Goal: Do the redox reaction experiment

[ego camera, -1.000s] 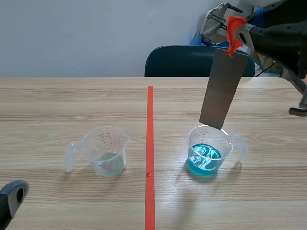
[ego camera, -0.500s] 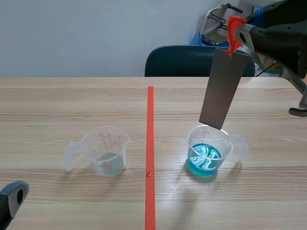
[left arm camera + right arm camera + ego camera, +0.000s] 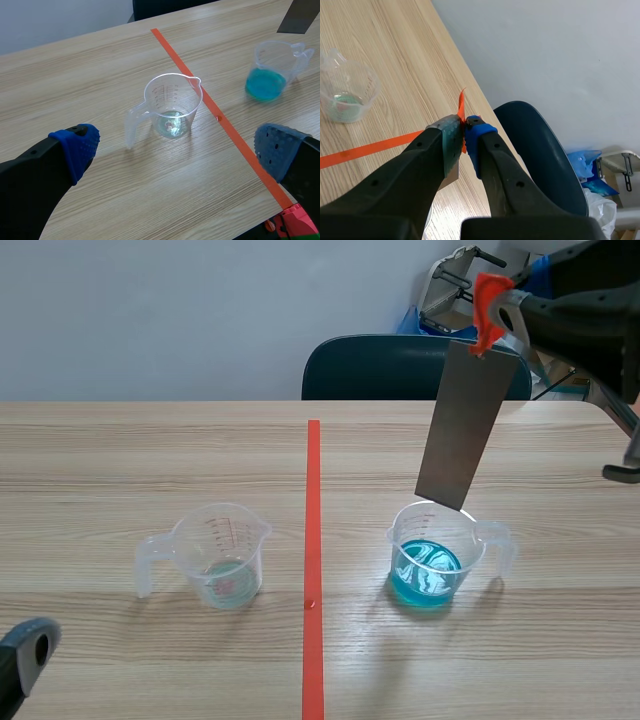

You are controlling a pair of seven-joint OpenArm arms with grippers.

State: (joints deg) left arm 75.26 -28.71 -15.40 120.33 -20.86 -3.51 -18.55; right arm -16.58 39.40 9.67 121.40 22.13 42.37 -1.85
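A grey metal plate (image 3: pixel 465 425) hangs tilted from an orange clip (image 3: pixel 487 302), its lower edge just above the rim of the beaker of blue liquid (image 3: pixel 432 558). My right gripper (image 3: pixel 503 310) is shut on that clip (image 3: pixel 463 120), high at the table's right. Left of the tape stands a clear beaker (image 3: pixel 222 555) with a little pale liquid at the bottom. In the left wrist view my left gripper (image 3: pixel 177 147) is open, low and close to the near edge, with the clear beaker (image 3: pixel 172 102) ahead of it and the blue beaker (image 3: pixel 271 67) farther right.
An orange-red tape line (image 3: pixel 313 560) splits the wooden table (image 3: pixel 120 470) down the middle. A dark blue chair (image 3: pixel 385 368) stands behind the far edge, with clutter behind it at the back right. The right arm's body crosses the upper right corner.
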